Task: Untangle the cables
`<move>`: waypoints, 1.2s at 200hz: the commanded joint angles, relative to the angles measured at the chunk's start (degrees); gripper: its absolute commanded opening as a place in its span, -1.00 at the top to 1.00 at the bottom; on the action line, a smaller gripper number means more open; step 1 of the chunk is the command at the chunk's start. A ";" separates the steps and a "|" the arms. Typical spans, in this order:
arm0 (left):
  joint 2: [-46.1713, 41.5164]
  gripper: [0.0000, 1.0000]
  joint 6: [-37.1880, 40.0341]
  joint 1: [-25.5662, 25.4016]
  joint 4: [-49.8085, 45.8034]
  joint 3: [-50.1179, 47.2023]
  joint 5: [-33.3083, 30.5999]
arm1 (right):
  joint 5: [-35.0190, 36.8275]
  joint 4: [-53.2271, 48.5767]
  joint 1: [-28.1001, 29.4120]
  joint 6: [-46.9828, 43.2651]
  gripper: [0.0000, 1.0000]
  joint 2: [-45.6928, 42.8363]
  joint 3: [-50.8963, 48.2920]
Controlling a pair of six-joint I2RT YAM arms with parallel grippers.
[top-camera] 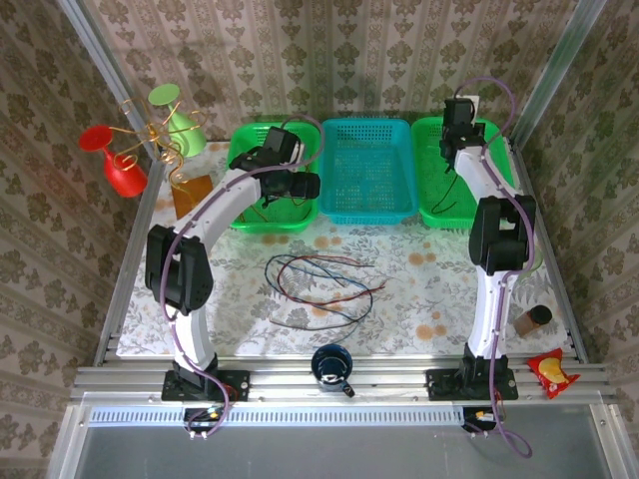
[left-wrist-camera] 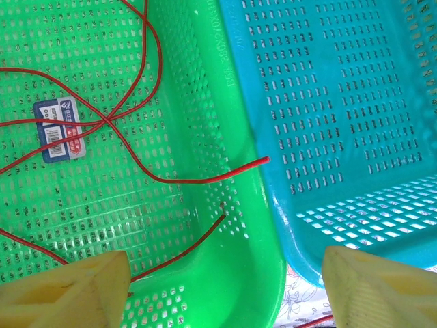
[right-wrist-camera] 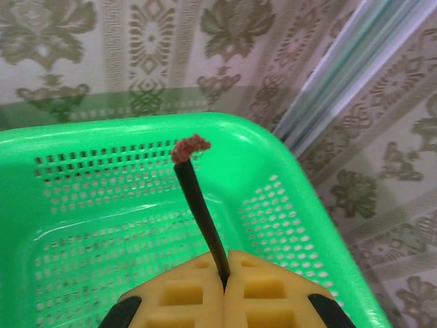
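The views showed the right end effector [right-wrist-camera: 225, 273] clamped on a black cable [right-wrist-camera: 201, 212] above a green basket [right-wrist-camera: 136, 126], the left end effector [left-wrist-camera: 225, 290] apart over a red cable [left-wrist-camera: 205, 179] in a second green basket [left-wrist-camera: 229, 225], other cables [top-camera: 321, 284] tangled on the bench [top-camera: 439, 289]; light, limp, probably best pinched near ends.

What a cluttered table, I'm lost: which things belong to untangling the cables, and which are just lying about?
Job: tangled cables; red cable in the left green basket; black cable in the shut right pincer over the right green basket.
Lying about: cup stand, dark mug, snack packet.
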 commanded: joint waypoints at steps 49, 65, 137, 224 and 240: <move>-2.14 -0.51 -1.09 0.36 -0.24 -0.50 0.18 | -16.96 -26.81 -3.63 11.72 0.98 7.66 9.26; -2.18 -0.51 -1.05 0.27 -0.63 -0.35 0.15 | -21.51 -29.14 -3.64 12.10 0.97 9.01 9.50; -3.50 -0.53 -1.38 0.10 -0.78 -2.11 -0.55 | -27.90 -39.92 -5.03 10.96 0.18 13.24 17.56; 0.13 -0.44 -3.07 0.89 -0.81 1.41 1.71 | -25.10 -42.06 -4.88 5.33 -1.00 -4.90 15.16; 2.48 -0.39 -2.85 0.67 -1.56 3.70 2.36 | -25.92 -40.99 -4.78 5.80 -1.00 -7.86 11.84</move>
